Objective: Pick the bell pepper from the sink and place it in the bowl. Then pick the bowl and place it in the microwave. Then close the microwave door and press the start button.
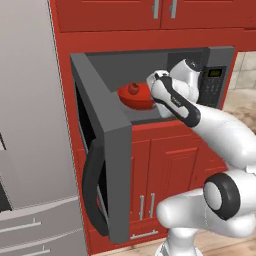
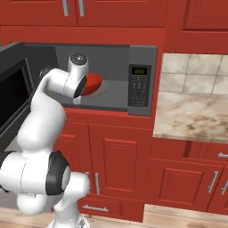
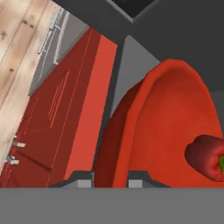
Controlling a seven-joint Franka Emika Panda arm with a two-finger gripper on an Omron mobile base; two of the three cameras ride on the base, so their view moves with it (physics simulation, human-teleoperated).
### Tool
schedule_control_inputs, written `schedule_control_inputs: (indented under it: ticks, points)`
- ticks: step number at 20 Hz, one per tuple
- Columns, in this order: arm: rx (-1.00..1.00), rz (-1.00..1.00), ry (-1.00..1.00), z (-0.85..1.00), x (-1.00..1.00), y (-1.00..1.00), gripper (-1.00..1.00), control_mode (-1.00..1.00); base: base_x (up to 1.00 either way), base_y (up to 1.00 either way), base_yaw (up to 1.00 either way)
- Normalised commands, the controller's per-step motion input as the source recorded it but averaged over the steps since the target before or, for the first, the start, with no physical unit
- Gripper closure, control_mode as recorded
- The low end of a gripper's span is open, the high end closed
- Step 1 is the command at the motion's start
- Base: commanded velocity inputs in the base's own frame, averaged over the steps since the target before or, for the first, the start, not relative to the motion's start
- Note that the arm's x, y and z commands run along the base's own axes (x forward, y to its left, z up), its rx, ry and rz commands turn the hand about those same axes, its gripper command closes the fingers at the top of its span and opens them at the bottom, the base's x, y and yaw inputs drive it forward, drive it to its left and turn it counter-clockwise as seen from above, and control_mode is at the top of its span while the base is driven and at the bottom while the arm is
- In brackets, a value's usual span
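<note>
Two steps remain after this one: gripper (image 3: 111, 180) clamped on the bowl (image 1: 136, 97) rim, pepper (image 3: 206, 156) inside, setting it in the microwave (image 2: 141, 80); next, let go.

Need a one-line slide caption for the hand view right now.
Gripper clamps the red bowl's rim, bell pepper inside, over the microwave floor.
</note>
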Motion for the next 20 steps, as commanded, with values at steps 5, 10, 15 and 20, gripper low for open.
schedule_control_inputs:
  ticks: [5,10,15,20]
  points:
    - [0.00,0.08,-0.02,-0.21,1.00,0.06,1.00,-1.00,0.00,0.00,0.00]
    - [0.00,0.03,0.00,-0.32,0.92,0.00,1.00,-1.00,0.00,0.00,0.00]
    - [0.00,0.03,0.00,-0.38,0.69,0.00,1.00,-1.00,0.00,0.00,0.00]
    - [-0.01,0.04,0.00,-0.45,0.55,0.03,1.00,-1.00,0.00,0.00,0.00]
